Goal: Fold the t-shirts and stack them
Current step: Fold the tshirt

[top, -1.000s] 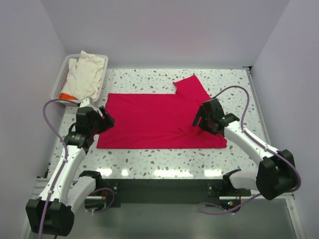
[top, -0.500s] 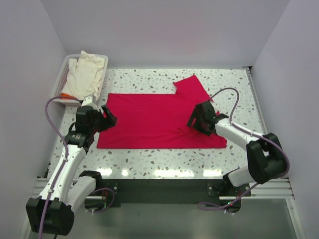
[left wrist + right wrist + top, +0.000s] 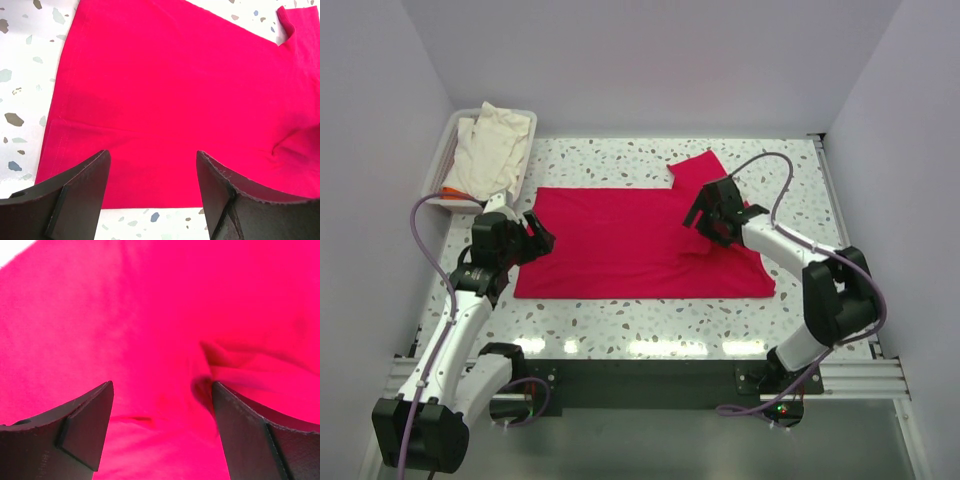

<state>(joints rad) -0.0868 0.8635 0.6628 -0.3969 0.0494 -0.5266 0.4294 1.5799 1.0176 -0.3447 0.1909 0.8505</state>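
Nearest me, the left gripper (image 3: 535, 240) hasn't budged: it hangs over the red t-shirt (image 3: 620, 240) at its left edge, jaws spread wide and empty. The change is on the other side. The right gripper (image 3: 700, 217) was low over the shirt's right part a second ago. It has since swung away from me and still sits above the shirt's right part, just short of the sleeve (image 3: 705, 175), jaws parted with nothing between them. A small pucker (image 3: 215, 357) lies in the cloth under it. I'd guess it is lining up for a fresh grasp before the next fold. Beyond the shirt's far left corner, the cream t-shirt (image 3: 495, 145) waits in the white tray (image 3: 445, 150).
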